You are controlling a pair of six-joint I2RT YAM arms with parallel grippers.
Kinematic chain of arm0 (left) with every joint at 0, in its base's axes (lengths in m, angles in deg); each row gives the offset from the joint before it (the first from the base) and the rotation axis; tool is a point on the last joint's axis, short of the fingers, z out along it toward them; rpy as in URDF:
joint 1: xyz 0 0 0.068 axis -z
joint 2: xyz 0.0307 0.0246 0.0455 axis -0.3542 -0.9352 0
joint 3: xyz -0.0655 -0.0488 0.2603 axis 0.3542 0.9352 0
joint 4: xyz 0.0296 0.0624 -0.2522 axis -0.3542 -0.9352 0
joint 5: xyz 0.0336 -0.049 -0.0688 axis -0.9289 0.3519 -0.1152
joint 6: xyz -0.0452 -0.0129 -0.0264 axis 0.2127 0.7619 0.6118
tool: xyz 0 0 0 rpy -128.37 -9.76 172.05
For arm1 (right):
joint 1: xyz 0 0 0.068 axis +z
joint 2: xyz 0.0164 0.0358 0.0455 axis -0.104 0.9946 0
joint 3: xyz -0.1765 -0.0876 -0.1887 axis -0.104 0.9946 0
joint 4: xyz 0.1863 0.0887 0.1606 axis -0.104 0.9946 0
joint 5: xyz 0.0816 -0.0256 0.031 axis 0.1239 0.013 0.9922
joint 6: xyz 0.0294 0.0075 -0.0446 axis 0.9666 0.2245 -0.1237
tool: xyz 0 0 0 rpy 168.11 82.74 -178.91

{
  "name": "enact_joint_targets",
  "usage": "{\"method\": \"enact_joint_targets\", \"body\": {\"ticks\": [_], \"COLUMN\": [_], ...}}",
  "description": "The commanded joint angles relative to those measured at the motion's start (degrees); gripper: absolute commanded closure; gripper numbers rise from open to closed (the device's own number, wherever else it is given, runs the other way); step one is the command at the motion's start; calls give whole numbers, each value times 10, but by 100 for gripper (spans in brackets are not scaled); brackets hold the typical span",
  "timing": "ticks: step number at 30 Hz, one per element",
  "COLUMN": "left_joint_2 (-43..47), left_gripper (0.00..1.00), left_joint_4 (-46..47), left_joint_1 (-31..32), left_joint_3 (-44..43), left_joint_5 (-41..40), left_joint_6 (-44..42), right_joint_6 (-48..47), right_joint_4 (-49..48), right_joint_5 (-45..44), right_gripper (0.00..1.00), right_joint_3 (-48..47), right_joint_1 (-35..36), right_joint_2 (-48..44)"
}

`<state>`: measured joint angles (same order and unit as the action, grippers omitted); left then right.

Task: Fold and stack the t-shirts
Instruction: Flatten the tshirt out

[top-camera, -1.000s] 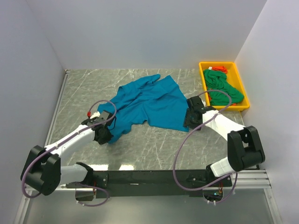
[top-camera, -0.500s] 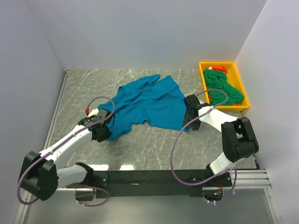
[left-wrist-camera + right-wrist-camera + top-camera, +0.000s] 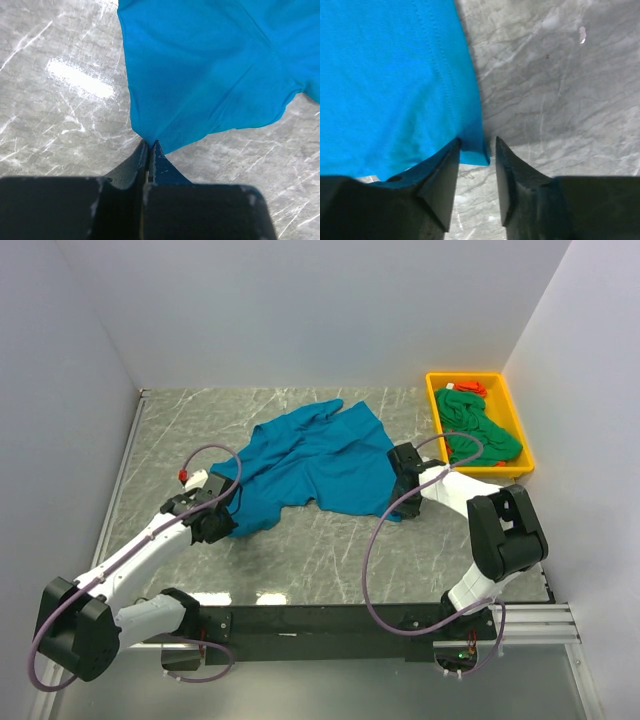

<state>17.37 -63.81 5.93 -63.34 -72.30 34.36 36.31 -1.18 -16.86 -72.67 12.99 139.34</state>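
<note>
Since a second ago: your right arm has tucked its elbow in, and the right gripper point(image 3: 476, 147) has come down onto the shirt's edge. The left gripper point(image 3: 149, 150) has risen slightly with its corner.

Now: the soft teal-blue cloth t-shirt point(image 3: 315, 465) lies spread and rumpled mid-table on the grey marbled tabletop point(image 3: 330, 550). Its near hem runs left to right between your two grippers.

Left gripper: clamped tight on the near left corner, with cloth fanning away to the far side.

Right gripper: jaws apart, not yet pinching. The near right hem corner sits in the gap, against the left finger.

The bright green cloth shirt point(image 3: 480, 430) and a small red-orange cloth piece point(image 3: 473, 388) sit in the yellow plastic bin point(image 3: 432, 390) at far right, apart from the teal-blue shirt.

Judgement: the shirt's body lies to the far side of both grippers, so the fold likely carries the hem that way. Close the right jaws first, or that corner may slip out.
</note>
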Motion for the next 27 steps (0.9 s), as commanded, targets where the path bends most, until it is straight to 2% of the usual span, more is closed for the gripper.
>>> {"method": "enact_joint_targets", "body": {"ticks": [1, 3, 10, 14, 17, 22, 27], "left_joint_2": [20, 22, 26, 29, 32, 4, -32], "left_gripper": [99, 99, 99, 99, 99, 99, 99], "left_joint_4": [-3, -6, -7, -22, -38, -56, -72], "left_joint_1": [1, 1, 0, -1, -9, -71, -151], "left_joint_3": [-9, -12, -14, -31, -70, -205, -414], "left_joint_5": [-20, -23, -24, -31, -58, -92, -125], "left_joint_6": [-11, -11, -9, -11, -25, -83, -148], "right_joint_6": [18, 19, 22, 17, 3, -26, -59], "right_joint_4": [10, 9, 14, 33, 67, 139, 202], "right_joint_5": [-1, -3, -20, -43, -72, -104, -130], "right_gripper": [64, 69, 100, 100, 100, 100, 100], "right_joint_3": [10, 13, 27, 15, -30, -168, -334], "right_joint_1": [8, 8, 5, -2, -4, -12, -21], "right_joint_2": [25, 21, 0, -32, -63, -101, -131]}}
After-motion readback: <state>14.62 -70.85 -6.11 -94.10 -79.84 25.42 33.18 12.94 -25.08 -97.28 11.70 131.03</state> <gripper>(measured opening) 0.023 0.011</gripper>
